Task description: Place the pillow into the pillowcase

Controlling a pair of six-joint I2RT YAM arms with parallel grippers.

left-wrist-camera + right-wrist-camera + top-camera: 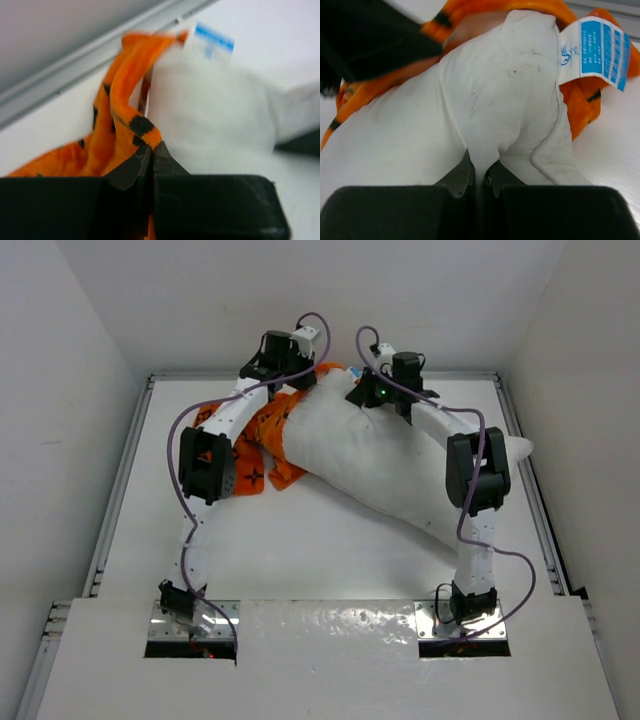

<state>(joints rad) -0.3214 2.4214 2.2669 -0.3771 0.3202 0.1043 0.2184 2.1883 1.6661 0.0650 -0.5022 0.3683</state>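
The pillow point(390, 465) lies slantwise on the bench point(300, 560), almost all of it bare. Only its far, tagged end sits at the mouth of the pillowcase point(262, 445), which is bunched in a heap against that end and along the pillow's left flank. In the right wrist view an orange rim curls over the top of that end, just behind the tag point(594, 52). The corner therefore seems barely inside the opening, no deeper.

The left jaws are clamped tight on a fold of the pillowcase's edge, right beside the pillow's tagged end. Orange fabric rises from between the tips in a taut ridge. That hold looks meant to lift and anchor the mouth so the sack cannot slide off along with the pillow.

The right jaws are pinched narrow on a pleat of the pillow's white cover, just below the tag, and the cloth puckers into the tips. Gripping the pillow by its leading end, close to the opening, gives those jaws something to steer inward while the left jaws draw the rim over it.

My reading is that the insertion is at its start, with both grips made and nearly the whole pillow to go. The risk is that the thin pinch of cover slips, or that the fleecy rim bunches against the plump stuffing instead of sliding over it.
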